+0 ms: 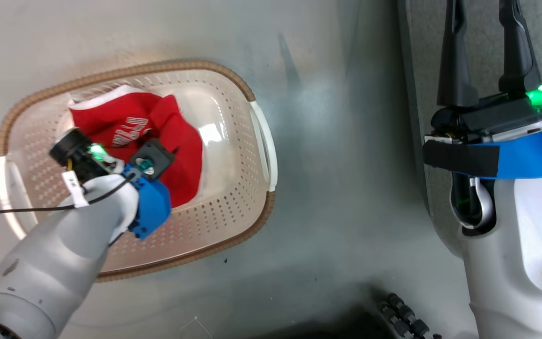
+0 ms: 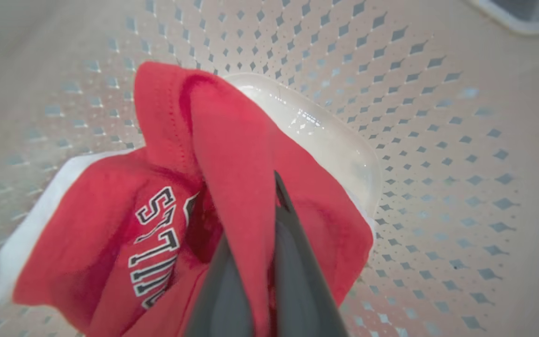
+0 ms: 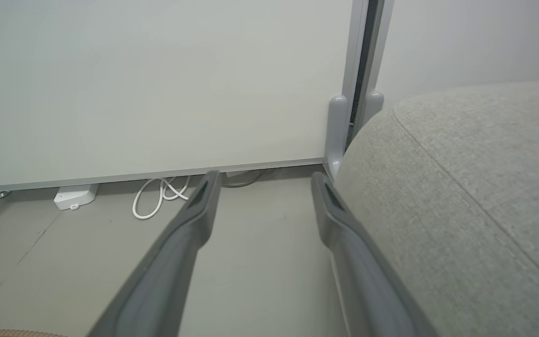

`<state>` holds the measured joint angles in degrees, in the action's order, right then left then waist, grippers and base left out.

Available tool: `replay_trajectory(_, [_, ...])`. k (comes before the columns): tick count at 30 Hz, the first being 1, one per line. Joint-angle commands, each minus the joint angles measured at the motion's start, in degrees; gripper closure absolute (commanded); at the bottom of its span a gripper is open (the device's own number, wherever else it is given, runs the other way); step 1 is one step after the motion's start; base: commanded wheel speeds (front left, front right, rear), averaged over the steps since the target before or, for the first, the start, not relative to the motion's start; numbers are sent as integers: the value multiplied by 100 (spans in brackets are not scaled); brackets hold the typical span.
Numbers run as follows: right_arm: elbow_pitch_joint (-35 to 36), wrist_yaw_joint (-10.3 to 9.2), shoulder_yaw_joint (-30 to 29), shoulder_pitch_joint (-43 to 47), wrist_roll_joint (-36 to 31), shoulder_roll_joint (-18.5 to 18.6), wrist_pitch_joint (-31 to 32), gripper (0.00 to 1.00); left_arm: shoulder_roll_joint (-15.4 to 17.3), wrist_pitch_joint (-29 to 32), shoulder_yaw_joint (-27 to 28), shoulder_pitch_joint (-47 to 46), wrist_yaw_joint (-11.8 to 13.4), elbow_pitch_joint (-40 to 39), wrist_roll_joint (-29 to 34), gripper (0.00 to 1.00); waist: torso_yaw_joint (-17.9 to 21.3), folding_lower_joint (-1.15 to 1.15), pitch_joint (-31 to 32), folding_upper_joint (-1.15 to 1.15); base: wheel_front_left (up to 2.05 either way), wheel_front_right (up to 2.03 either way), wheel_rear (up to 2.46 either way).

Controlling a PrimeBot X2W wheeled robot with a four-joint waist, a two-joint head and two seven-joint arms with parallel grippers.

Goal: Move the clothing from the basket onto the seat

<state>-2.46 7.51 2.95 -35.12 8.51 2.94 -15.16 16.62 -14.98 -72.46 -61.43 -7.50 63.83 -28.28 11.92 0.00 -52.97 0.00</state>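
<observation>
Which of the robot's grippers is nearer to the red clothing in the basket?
Left. The left gripper is inside the basket, shut on a fold of the clothing. The right gripper hangs open beside the seat, away from the basket.

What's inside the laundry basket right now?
Red clothing with white lettering, the left gripper shut on a fold, plus bare floor of the basket. Anything beneath the fabric is covered.
</observation>
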Motion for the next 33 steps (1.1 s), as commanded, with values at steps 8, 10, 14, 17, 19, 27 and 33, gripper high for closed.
replay_trajectory(8, [-170,-4,-94,321,-111,-9,2,0,-17,-28,442,387,52,-866,7,100,-294,0,738,0,0,0,0])
replay_trajectory(10, [-213,-4,-112,391,-141,-8,2,0,-13,-28,570,492,80,-1113,66,100,-348,0,905,0,0,0,0])
replay_trajectory(14, [-334,-5,-163,610,-205,-7,1,0,29,-29,1025,849,178,-1749,182,100,-460,0,1385,0,0,0,0])
replay_trajectory(17, [-380,-4,-190,707,-219,-6,2,0,35,-29,1222,1001,186,-1976,227,100,-500,0,1587,0,0,0,0])
replay_trajectory(19, [-433,-4,-218,824,-249,-6,2,0,29,-29,1415,1169,218,-2204,272,100,-542,0,1804,0,0,0,0])
replay_trajectory(27, [-673,-4,-314,1342,-279,-6,1,0,63,-29,2203,1766,212,-2953,542,100,-705,0,2749,0,0,0,0])
replay_trajectory(33, [-770,-4,-377,1680,-248,-6,1,0,-34,-30,2540,1953,177,-3307,716,100,-824,0,3271,0,0,0,0])
